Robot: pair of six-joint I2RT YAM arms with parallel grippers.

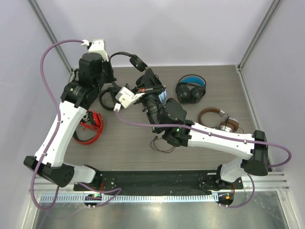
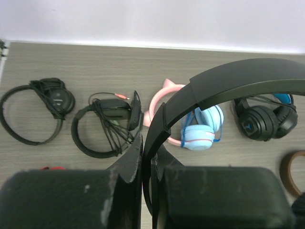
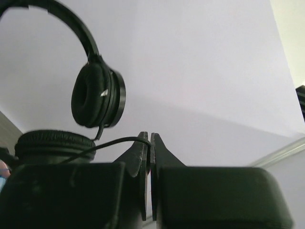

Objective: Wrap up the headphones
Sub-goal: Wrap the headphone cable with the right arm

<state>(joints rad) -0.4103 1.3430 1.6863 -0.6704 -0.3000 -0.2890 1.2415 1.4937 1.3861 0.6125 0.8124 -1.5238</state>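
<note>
My left claw (image 2: 146, 151) clamps the headband (image 2: 228, 81) of the headphones (image 3: 97, 95), right claw (image 3: 149, 143) pinches their cable (image 3: 112, 142); wrapping hardly begun, I judge

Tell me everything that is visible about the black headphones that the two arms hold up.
The headphones are all black, matte plastic by look, with a thin headband, round padded earcups and a thin cable. They hang above the table. The left gripper is shut on the headband; the right gripper pinches the cable below one earcup.
</note>
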